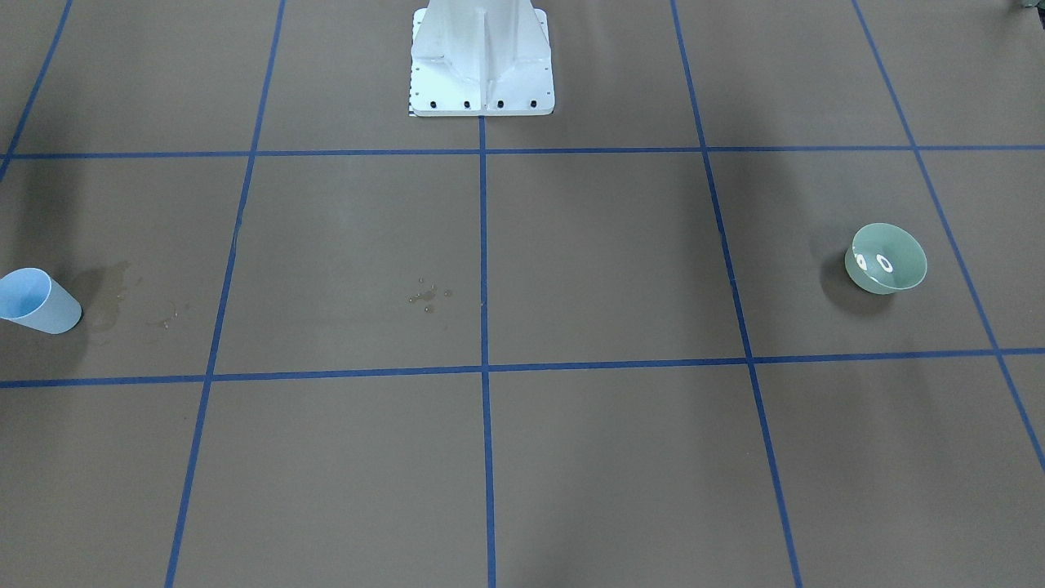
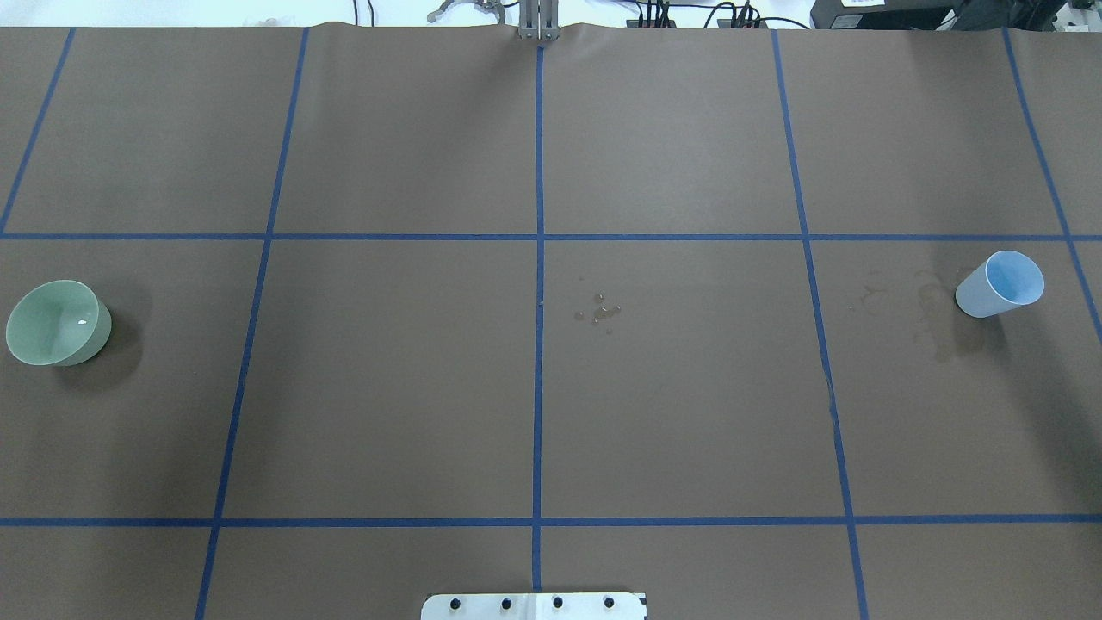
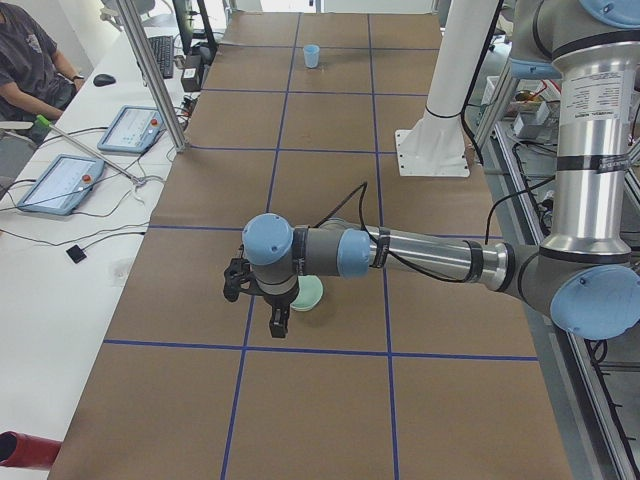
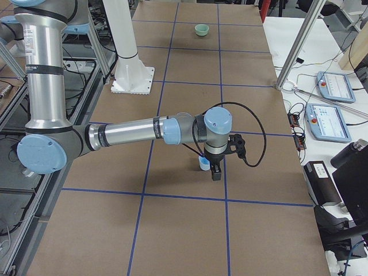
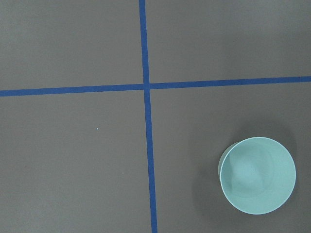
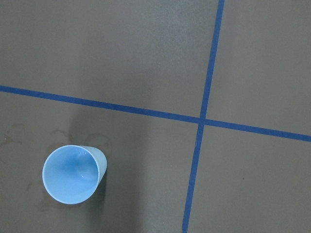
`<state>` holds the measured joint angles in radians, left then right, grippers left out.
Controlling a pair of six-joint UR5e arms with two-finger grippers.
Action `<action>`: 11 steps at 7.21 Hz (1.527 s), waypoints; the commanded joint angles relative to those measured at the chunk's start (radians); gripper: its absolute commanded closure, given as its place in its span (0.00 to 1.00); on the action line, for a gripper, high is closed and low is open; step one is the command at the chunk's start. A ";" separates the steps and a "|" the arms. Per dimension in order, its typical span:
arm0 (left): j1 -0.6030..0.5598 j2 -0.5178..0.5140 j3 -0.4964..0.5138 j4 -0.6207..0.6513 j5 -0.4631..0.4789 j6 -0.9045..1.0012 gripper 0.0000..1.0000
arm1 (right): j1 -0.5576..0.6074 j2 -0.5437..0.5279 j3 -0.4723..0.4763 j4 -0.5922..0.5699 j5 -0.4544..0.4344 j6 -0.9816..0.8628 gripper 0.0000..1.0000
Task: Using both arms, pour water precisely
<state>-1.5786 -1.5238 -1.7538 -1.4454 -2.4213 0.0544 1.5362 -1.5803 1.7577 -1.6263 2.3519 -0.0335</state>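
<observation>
A pale green bowl (image 2: pixel 57 323) stands on the brown table at the robot's left, with white glints of water (image 1: pixel 884 263) inside. At the robot's right stands a light blue cup (image 2: pixel 999 284), upright, beside wet stains (image 2: pixel 938 314). Small drops of water (image 2: pixel 600 312) lie mid-table. My left arm (image 3: pixel 420 255) reaches out over the table, and its gripper (image 3: pixel 255 305) hangs above and beside the bowl (image 3: pixel 308 293). My right gripper (image 4: pixel 214 171) hangs over the cup (image 4: pixel 204 164). Both grippers are open. The wrist views show the bowl (image 5: pixel 257 174) and the cup (image 6: pixel 74 174) from above, with no fingers.
The white bolted pedestal (image 1: pixel 482 61) stands at the robot's edge of the table. Blue tape lines (image 2: pixel 538 258) divide the brown surface into squares. A seated person (image 3: pixel 30 60), tablets (image 3: pixel 135 128) and metal posts (image 3: pixel 150 70) line the operators' side.
</observation>
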 commanded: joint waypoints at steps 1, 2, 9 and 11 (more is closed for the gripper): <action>0.000 0.007 -0.009 -0.003 -0.004 0.002 0.00 | -0.001 0.005 -0.003 0.000 -0.008 0.012 0.00; 0.002 0.001 -0.009 -0.004 -0.004 -0.001 0.00 | -0.001 0.006 0.000 0.002 -0.005 0.012 0.00; 0.002 -0.004 -0.012 -0.004 -0.012 -0.001 0.00 | 0.001 -0.007 -0.003 -0.009 -0.006 0.011 0.00; 0.002 -0.006 -0.012 -0.006 -0.012 -0.001 0.00 | 0.001 -0.004 -0.006 -0.007 -0.022 0.010 0.00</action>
<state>-1.5769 -1.5285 -1.7646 -1.4500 -2.4322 0.0537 1.5371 -1.5861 1.7541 -1.6350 2.3411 -0.0228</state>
